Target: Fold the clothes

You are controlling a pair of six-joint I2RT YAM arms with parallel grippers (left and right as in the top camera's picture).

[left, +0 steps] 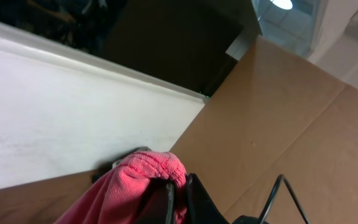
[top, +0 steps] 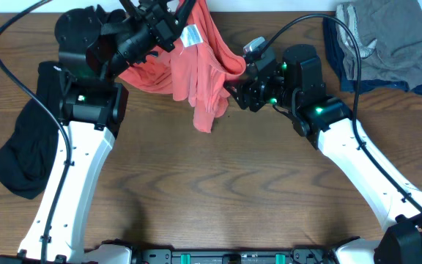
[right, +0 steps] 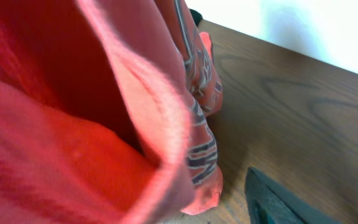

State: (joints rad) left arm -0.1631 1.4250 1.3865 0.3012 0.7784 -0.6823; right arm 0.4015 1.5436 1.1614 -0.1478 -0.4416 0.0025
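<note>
The red-orange T-shirt (top: 196, 81) hangs bunched from my left gripper (top: 174, 26), which holds it up at the back of the table. In the left wrist view the jaws (left: 180, 190) are shut on a ribbed hem of the shirt (left: 135, 186). My right gripper (top: 233, 89) is at the shirt's right edge, open. In the right wrist view the red cloth (right: 55, 124) with its lettering fills the left side. Only one dark finger (right: 278, 202) shows, apart from the cloth with bare wood between. The black top (top: 20, 154) lies crumpled at the left, beside the left arm.
A pile of grey and navy garments (top: 387, 44) lies at the back right corner. Black cables loop along and above both arms. A white wall borders the wooden table's (top: 218, 191) far edge.
</note>
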